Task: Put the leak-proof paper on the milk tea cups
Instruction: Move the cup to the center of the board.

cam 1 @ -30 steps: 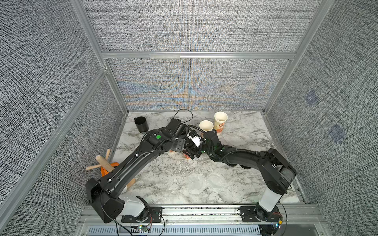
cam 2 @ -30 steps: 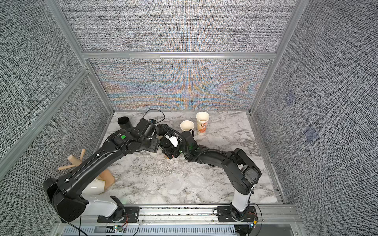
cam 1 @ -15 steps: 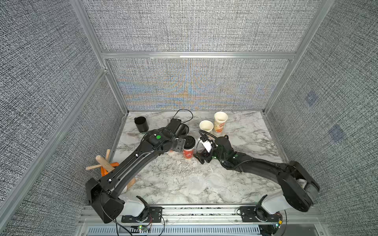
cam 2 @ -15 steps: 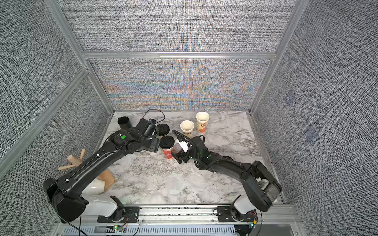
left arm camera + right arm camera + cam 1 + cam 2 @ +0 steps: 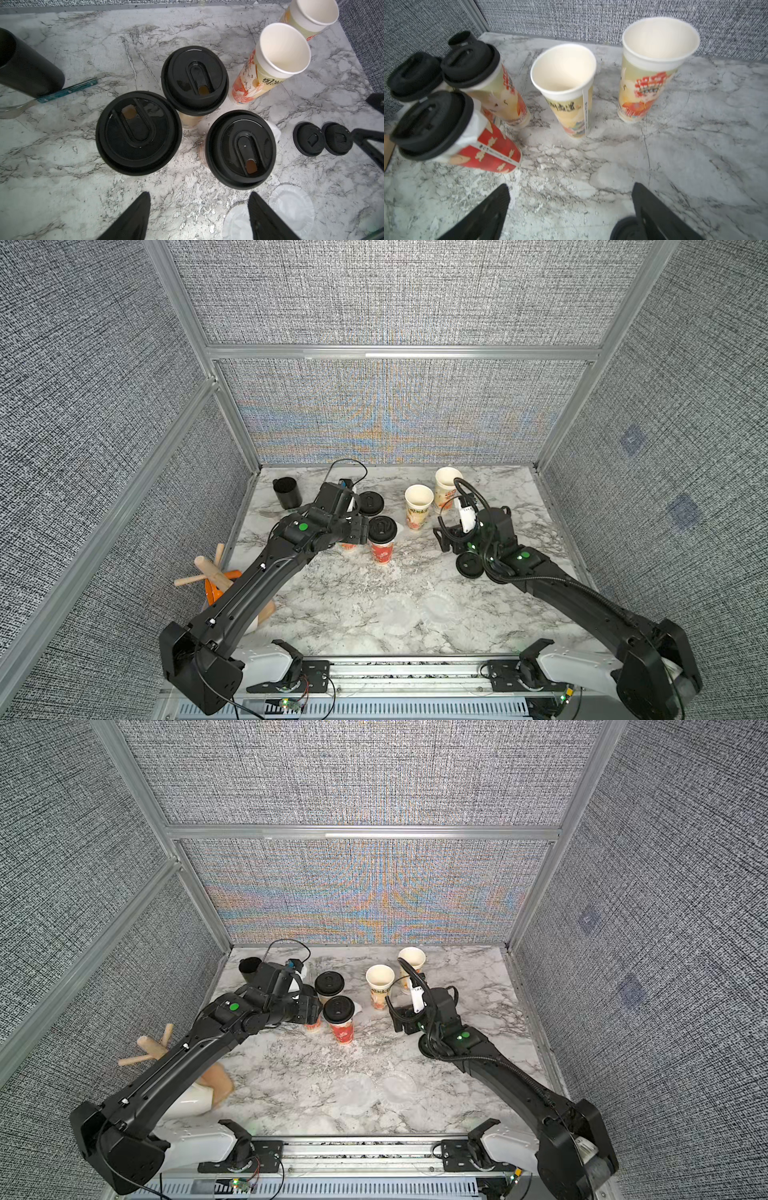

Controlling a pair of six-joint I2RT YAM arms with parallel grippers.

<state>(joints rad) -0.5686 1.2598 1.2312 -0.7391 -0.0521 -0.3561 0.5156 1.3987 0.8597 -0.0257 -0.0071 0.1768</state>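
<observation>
Your left fingers (image 5: 135,218) stand apart and empty, close by the red cup (image 5: 492,151), which serves as the landmark here. I judge they wait there because that cup needs nothing more: a crinkled white edge of leak-proof paper (image 5: 473,122) shows pinched under its black lid (image 5: 241,149). Your right fingers (image 5: 488,214) are also spread and hold nothing. They sit farther from the red cup, on its open-cup side and over the marble surface (image 5: 695,166), probably so they can turn to either a sheet or a lid.

There are five milk tea cups (image 5: 564,83). Three are lidded: the red cup and two just behind it. You cannot tell whether those two have paper under their lids. Two open cups (image 5: 419,506) stand beyond the red cup, toward the back wall.

Two loose sheets (image 5: 291,204) lie flat on the robot's side of the red cup, within reach of either arm. Two spare lids (image 5: 308,138) lie past the sheets, by the right arm. These numbers match the two cups left uncovered. One plain black cup (image 5: 286,493) stands well apart from the red cup, in the back corner.
</observation>
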